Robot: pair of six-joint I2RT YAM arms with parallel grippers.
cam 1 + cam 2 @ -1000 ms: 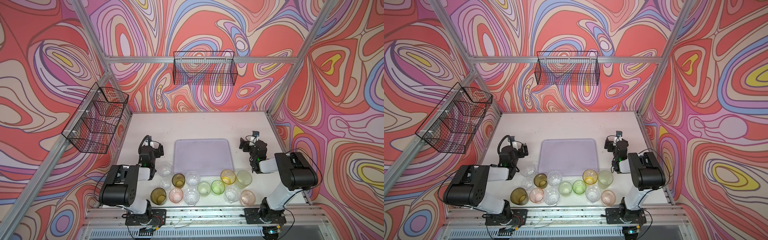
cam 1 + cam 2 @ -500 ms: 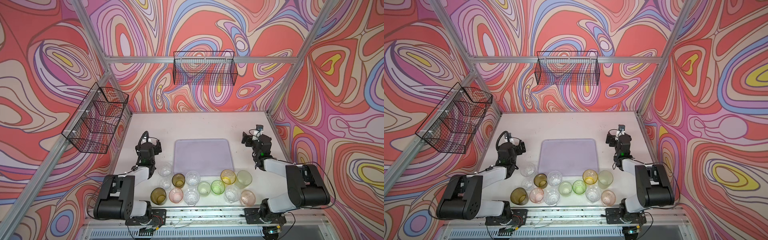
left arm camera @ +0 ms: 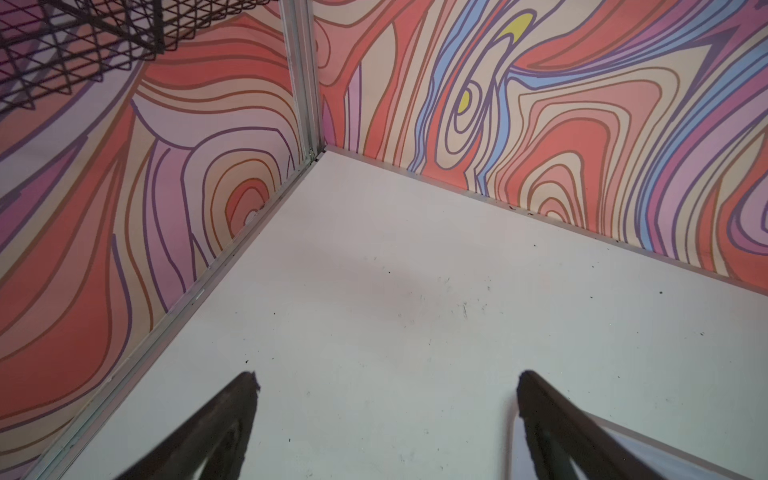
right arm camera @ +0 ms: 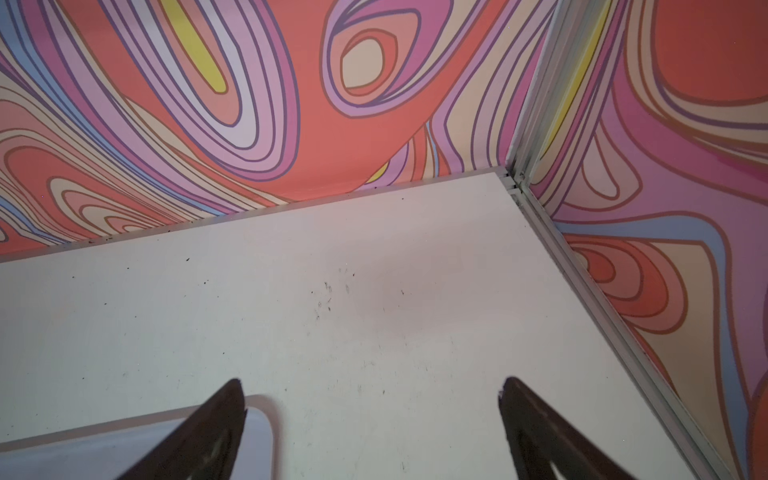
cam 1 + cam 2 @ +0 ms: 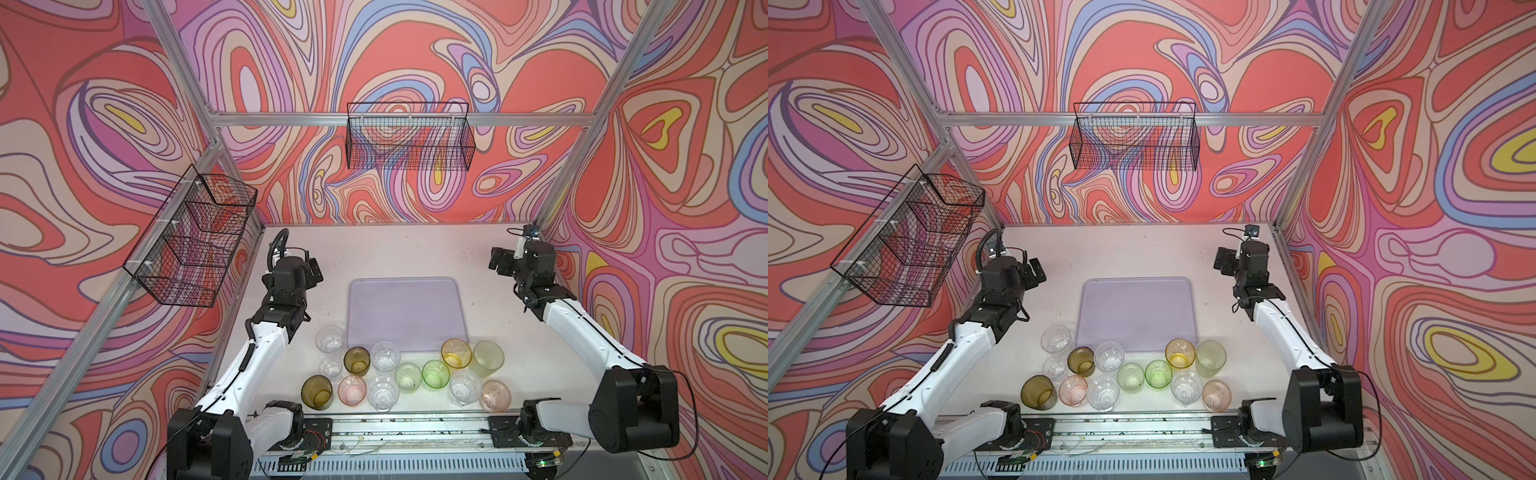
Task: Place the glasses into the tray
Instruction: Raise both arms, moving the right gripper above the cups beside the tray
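The pale lilac tray [image 5: 407,313] [image 5: 1136,313] lies flat mid-table with nothing in it. Several glasses stand in a cluster between its near edge and the table front: clear [image 5: 330,338], olive-brown [image 5: 356,360], yellow [image 5: 456,353], a taller pale yellow-green one [image 5: 488,358], bright green [image 5: 435,374] and pink [image 5: 495,395]. My left gripper [image 5: 314,269] [image 3: 386,382] hangs open and empty left of the tray's far corner. My right gripper [image 5: 500,262] [image 4: 370,386] is open and empty right of the tray, a tray corner [image 4: 257,415] beside one finger.
A black wire basket [image 5: 409,141] hangs on the back wall and another [image 5: 193,237] on the left wall. Aluminium frame posts mark the table's corners. Both arm bases sit on the rail [image 5: 407,428] along the front edge, just in front of the glasses.
Both arms have lifted, carrying the grippers almost straight up, beside the tray's far corners. Both grippers stayed open. No glass moved.
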